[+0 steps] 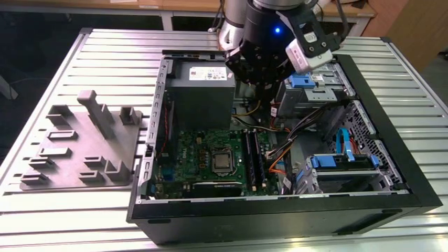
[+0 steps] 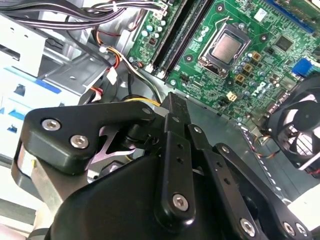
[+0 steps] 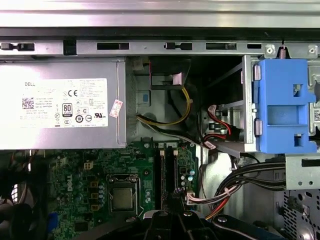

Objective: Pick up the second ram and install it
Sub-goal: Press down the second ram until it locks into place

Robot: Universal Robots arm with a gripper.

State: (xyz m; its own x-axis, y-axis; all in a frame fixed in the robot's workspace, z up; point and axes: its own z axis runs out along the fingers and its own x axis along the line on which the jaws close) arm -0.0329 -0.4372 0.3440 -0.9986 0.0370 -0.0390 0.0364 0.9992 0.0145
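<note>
in the exterior view you have one open computer case (image 1: 280,215) lying on a slatted metal table (image 1: 112,52), with one grey moulded tray (image 1: 77,157) beside it on the exterior view's left, its pegs upright. inside the case you can count one power supply (image 1: 203,79), one motherboard (image 1: 203,152) with one cpu socket (image 1: 222,163), and two long, thin dark strips standing side by side in the memory slots just beside that socket. the second ram (image 1: 260,157) is one of this pair; you cannot tell which. the gripper (image 1: 264,102) hangs over the case between the power supply and a blue drive caddy (image 1: 301,80), well apart from the strips.

in the second wrist view the gripper (image 2: 172,102) has its jaws drawn together to a single dark tip. beyond it you see the cpu socket (image 2: 227,47), the two blackish strips, the second ram (image 2: 187,35) among them, and one fan (image 2: 300,125).

in the first wrist view the gripper (image 3: 170,220) sits over the motherboard edge. the case holds the power supply (image 3: 60,105), the blue caddy (image 3: 282,105), the cpu socket (image 3: 122,197) and the two narrow dark slots with the second ram (image 3: 175,170), seen end-on and foreshortened.
</note>
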